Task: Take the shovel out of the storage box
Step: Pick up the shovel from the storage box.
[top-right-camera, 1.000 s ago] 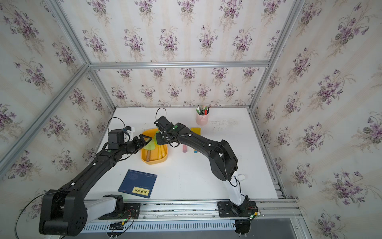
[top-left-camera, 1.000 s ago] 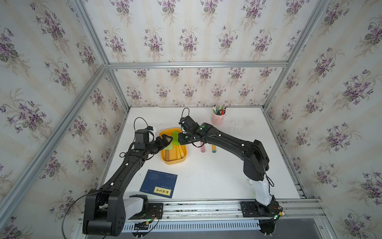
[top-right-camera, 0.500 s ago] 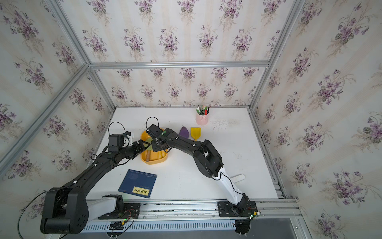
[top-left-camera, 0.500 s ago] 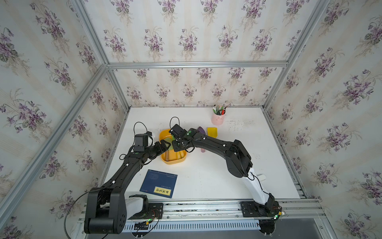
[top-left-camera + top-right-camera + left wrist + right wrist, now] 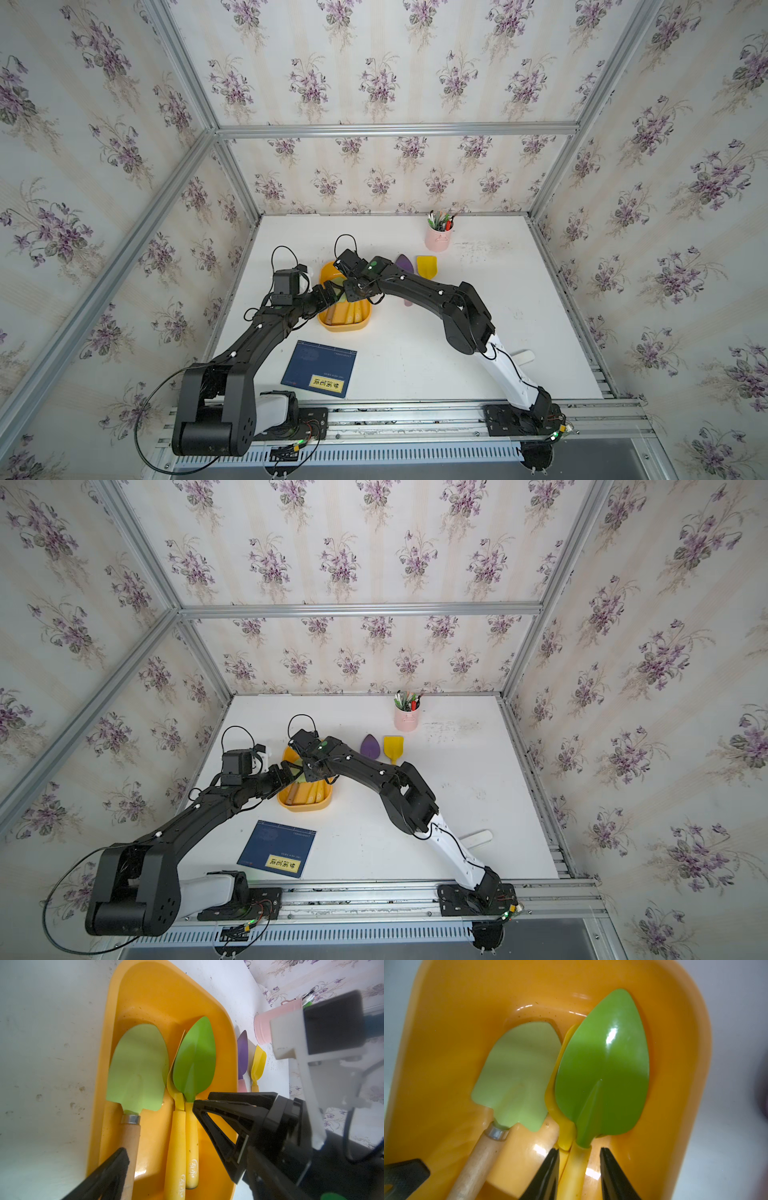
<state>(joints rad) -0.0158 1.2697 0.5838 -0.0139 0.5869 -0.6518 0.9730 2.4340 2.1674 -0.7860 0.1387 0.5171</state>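
On the table (image 5: 415, 353), toward its left side: the box (image 5: 345, 328), three shovels inside, blades toward the back wall. Along one side of it, a pale-green shovel (image 5: 517, 1076) with wooden handle; next to that, a dark-green shovel (image 5: 602, 1076) with yellow handle, lying on top of a yellow shovel (image 5: 564, 1132). Down inside the box, the right gripper (image 5: 579, 1151), fingers parted a little, straddling the dark-green shovel's handle just below the blade, a gap showing beside the handle, nothing clamped. Beside it, the left gripper (image 5: 332, 291), spread wide and empty, one finger by the wooden handle near the rim, contact unclear. Outside the box, to its right: a purple shovel (image 5: 405, 264) and a square shovel (image 5: 427, 266), side by side on the table. Behind those, a pink cup (image 5: 438, 239) of pens. In front of the box, a blue book (image 5: 319, 368).
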